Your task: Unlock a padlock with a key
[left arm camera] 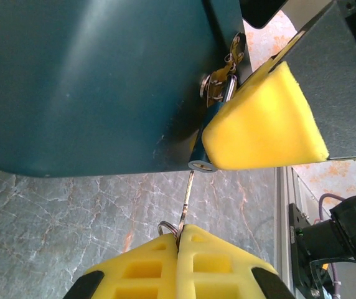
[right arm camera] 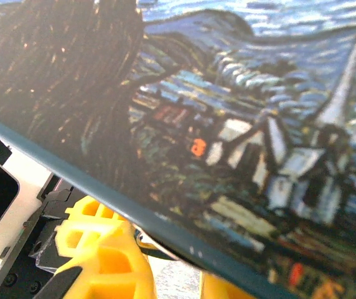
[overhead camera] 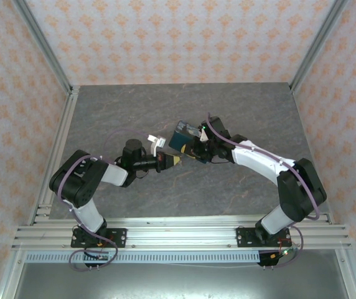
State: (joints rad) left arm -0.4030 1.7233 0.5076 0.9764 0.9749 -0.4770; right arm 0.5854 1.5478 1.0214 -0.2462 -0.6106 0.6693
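Key (left arm camera: 189, 193) sat pinched between the left fingers (left arm camera: 221, 268), which were pressed together on its bow end. The key ring (left arm camera: 165, 228) poked out beside them. The shaft ran straight up from the pads, probably so the tip could line up with the keyhole.

Padlock (left arm camera: 203, 164) hung at the edge of the blue box (left arm camera: 91, 81), off a brassy hasp (left arm camera: 218, 84), with the silver shackle looped through it. Only the round lower end of the padlock and its shackle showed. The body was mostly covered by one of the right fingers (left arm camera: 265, 118), which lay against it and the box side. That looked like bracing, so the lock would not swing while the key went in. Whether the right fingers were actually clamped on the padlock or just pressing beside it, I could not tell, because the second pad was hidden.

Box was tipped up off the desk (left arm camera: 72, 205), painted face toward the right wrist camera, likely to expose the lock to the left arm.

Key tip met the padlock's lower end, directly above the left fingers. How far in it sat was unclear.
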